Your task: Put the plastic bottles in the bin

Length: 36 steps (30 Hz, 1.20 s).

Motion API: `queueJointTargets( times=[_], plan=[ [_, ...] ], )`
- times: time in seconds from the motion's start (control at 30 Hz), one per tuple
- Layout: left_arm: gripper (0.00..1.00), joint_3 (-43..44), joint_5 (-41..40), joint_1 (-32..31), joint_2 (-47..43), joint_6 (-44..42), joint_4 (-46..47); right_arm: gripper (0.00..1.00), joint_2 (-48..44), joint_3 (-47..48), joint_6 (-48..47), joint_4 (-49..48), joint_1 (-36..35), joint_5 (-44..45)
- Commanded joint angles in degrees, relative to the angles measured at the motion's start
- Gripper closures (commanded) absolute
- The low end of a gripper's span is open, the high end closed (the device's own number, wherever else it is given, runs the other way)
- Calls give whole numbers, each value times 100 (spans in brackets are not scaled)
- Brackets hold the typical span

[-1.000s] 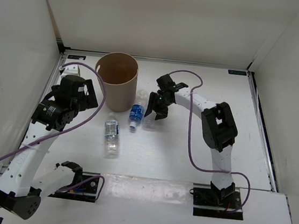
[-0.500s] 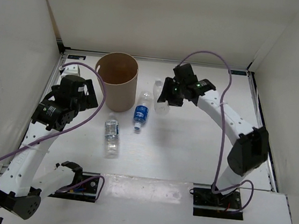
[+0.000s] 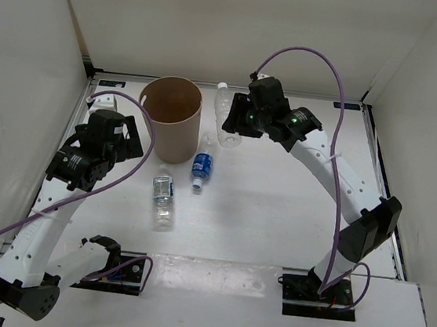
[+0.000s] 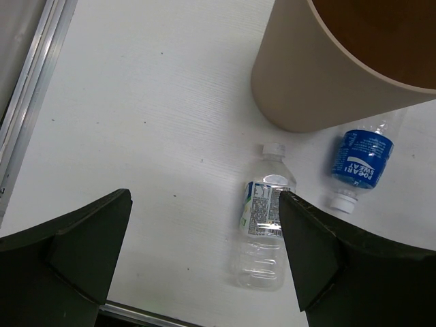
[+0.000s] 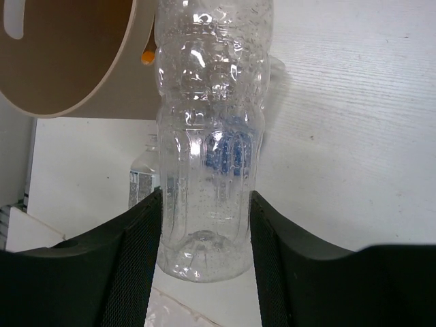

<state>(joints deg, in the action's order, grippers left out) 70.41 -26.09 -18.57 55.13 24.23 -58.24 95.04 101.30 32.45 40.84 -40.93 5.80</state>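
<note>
White tabletop (image 3: pixel 275 217) carries everything, and the places below are given from the bin. Tan and cardboard-like, the bin (image 3: pixel 175 139) stands upright at the back left. Its open mouth faces up, and the overhead view shows only bare brown inside. In the left wrist view its top is cut off by the frame edge.

The left gripper (image 4: pixel 204 201) hangs to the left of the bin with its dark fingers (image 4: pixel 82 238) spread wide and nothing between them. In the overhead view it is hard to pick out among the arm's black parts.

The right gripper (image 5: pixel 204 197) is just to the right of the bin's rim, pinching the plain clear bottle (image 3: pixel 229 121) near its base. The bottle's cap end points towards the back wall. How high it sits against the rim cannot be told.

The blue-labelled bottle (image 3: pixel 200 164) lies on the table at the bin's foot, front right, with its white cap pointing away from the bin. Part of it is blurred behind the held bottle in the right wrist view. The small-labelled bottle (image 4: pixel 264 225) lies just in front of the bin, cap towards it.

A small orange patch (image 5: pixel 147 56) shows at the bin's rim. Too little of it is visible to identify.
</note>
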Motion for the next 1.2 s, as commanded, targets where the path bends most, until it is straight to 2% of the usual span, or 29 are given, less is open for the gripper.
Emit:
queueJointTargets(
  times=[0.0,0.3,0.5,0.77,0.87,1.0,1.17],
  plan=[
    [1,-10,7,11,-73,38,58,86,-135,4,-133,-94,-161,210],
    [1,-10,7,11,-82,56,58,92,-460,92,-282,-296,-319,351],
    [1,-28,-98,2,-143,126,6,95,-417,495,-976,-893,-671,825],
    [1,-28,-125,11,-135,161,14,95,620,2023,-1758,-1367,-1040,993],
    [1,-28,-90,2,-152,170,-3,95,1215,2385,-1996,-1604,-1075,853],
    [1,-27,-72,2,-152,196,-3,95,1894,3315,-2076,-1649,-1058,651],
    [1,-10,-90,2,-205,196,5,95,2395,3502,-2128,-2035,-1023,545]
  ],
)
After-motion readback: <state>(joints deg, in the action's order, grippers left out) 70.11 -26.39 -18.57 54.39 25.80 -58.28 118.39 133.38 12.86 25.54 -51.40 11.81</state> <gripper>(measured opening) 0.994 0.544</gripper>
